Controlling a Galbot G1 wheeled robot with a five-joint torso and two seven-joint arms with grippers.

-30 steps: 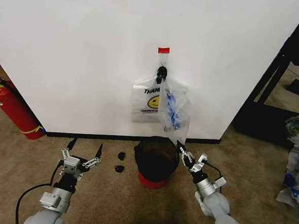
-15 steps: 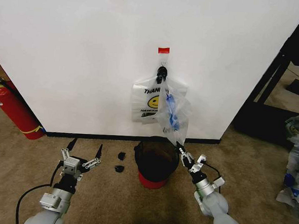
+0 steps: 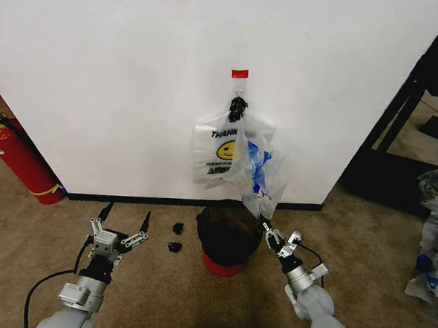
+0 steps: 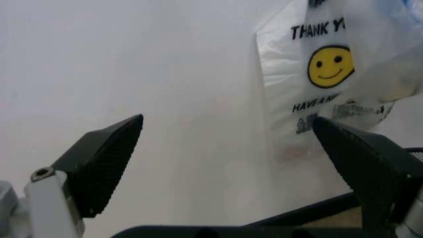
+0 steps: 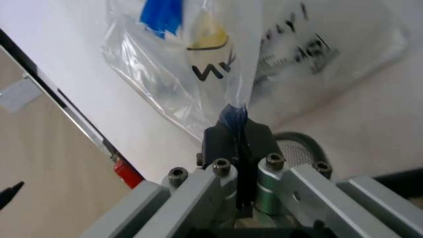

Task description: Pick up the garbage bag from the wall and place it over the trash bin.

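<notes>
Overhead, white wall [image 3: 121,69] meets brown carpet [image 3: 166,295], garbage bag [image 3: 259,170] hanging.

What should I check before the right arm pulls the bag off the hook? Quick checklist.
1. Right end effector shut on the garbage bag bottom edge: ok, pinch shows in the right wrist view.
2. Bag free of the hook: not ok, its top hangs there.
3. Only the target bag gripped: cannot tell; a second flat bag hangs behind it.
4. Trash bin open below the bag: ok.
5. Left end effector open and clear, low left of the bin: ok.
</notes>
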